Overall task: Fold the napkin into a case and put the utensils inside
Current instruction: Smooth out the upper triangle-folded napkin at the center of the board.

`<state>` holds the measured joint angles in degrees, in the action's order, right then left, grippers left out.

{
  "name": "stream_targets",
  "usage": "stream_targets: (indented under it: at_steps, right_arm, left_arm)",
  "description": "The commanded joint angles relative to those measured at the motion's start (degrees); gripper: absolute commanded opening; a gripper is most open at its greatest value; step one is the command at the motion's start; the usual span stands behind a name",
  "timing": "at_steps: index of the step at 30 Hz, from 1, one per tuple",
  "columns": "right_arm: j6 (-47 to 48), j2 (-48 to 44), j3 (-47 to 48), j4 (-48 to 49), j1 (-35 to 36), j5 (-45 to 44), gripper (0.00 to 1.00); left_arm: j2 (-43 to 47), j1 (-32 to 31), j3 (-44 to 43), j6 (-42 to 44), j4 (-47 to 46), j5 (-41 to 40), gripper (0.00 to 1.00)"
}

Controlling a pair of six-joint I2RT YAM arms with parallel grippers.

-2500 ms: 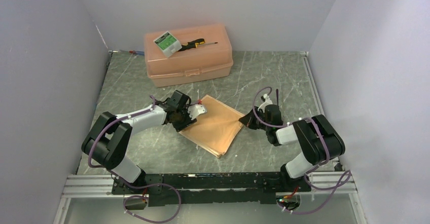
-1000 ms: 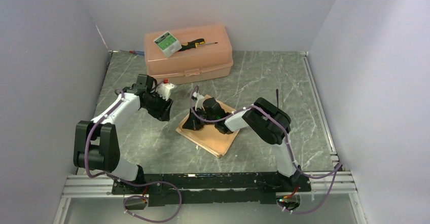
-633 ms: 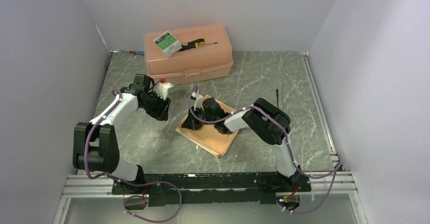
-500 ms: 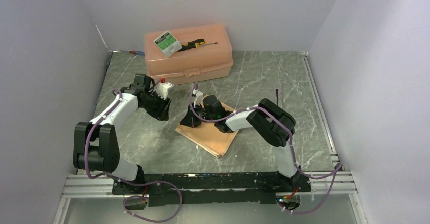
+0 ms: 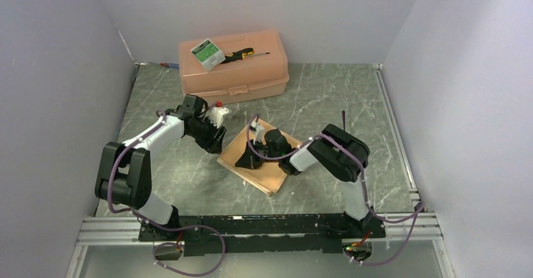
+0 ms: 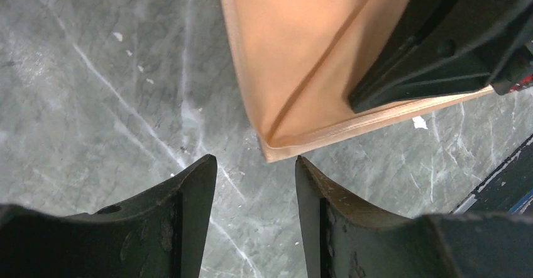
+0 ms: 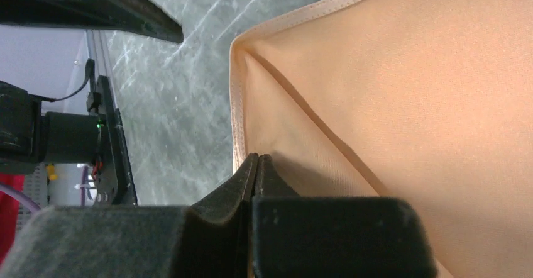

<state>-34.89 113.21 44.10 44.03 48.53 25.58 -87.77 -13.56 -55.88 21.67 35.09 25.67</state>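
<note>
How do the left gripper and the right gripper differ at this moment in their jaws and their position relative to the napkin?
The left gripper has its jaws apart and empty; the right gripper is shut. The left gripper hangs over bare table, just off a corner of the napkin; the right gripper's tips are down on the napkin near its edge. Both have dark fingers and sit at the same end of the napkin.

One napkin (image 5: 267, 177), one plastic box (image 5: 246, 78) (one screwdriver (image 5: 242, 54))
</note>
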Motion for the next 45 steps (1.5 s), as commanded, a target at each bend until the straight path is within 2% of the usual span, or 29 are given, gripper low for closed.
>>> stream_targets:
  at_steps: [1, 7, 16, 23, 28, 33, 37, 41, 45]
  right_arm:
    - [-2.35, 3.67, 0.51, 5.85, -1.69, 3.20, 0.00]
    - [-1.12, -1.66, 0.13, 3.19, -2.27, 3.77, 0.02]
    - [-3.82, -10.52, -2.80, 3.63, -6.90, 11.56, 0.14]
    - [-6.56, -13.76, -13.39, 6.42, -16.03, 12.40, 0.09]
    - [-5.18, -11.51, -15.09, 6.05, -19.70, 13.81, 0.08]
    - [-2.81, -6.58, -14.26, 5.66, -20.09, 13.35, 0.08]
    - [-0.92, -8.01, -13.91, 3.32, -20.14, 12.43, 0.09]
    - [0.50, -12.26, -12.54, -0.72, -20.23, 13.11, 0.15]
    - [4.03, -20.56, -11.00, -8.48, -19.72, 11.90, 0.37]
  left_arm:
    - [0.02, -2.04, -1.69, -0.43, -1.32, 0.09, 0.55]
    - [-0.62, -5.89, -3.01, -1.94, -1.42, 0.22, 0.54]
    - [-3.81, -8.62, -4.13, -1.98, -4.17, 0.05, 0.52]
    - [-6.26, -10.72, 0.35, 0.98, -9.57, -7.66, 0.50]
    - [-5.06, -10.83, 4.49, 3.63, -13.85, -11.19, 0.48]
    - [-4.99, -11.22, 6.91, 4.51, -16.30, -13.54, 0.47]
    - [-4.60, -11.36, 6.46, 3.78, -15.47, -13.04, 0.47]
    - [-2.69, -11.31, 4.25, 2.67, -10.82, -8.31, 0.47]
    - [-0.51, -11.14, 1.80, 1.55, -4.31, -1.59, 0.50]
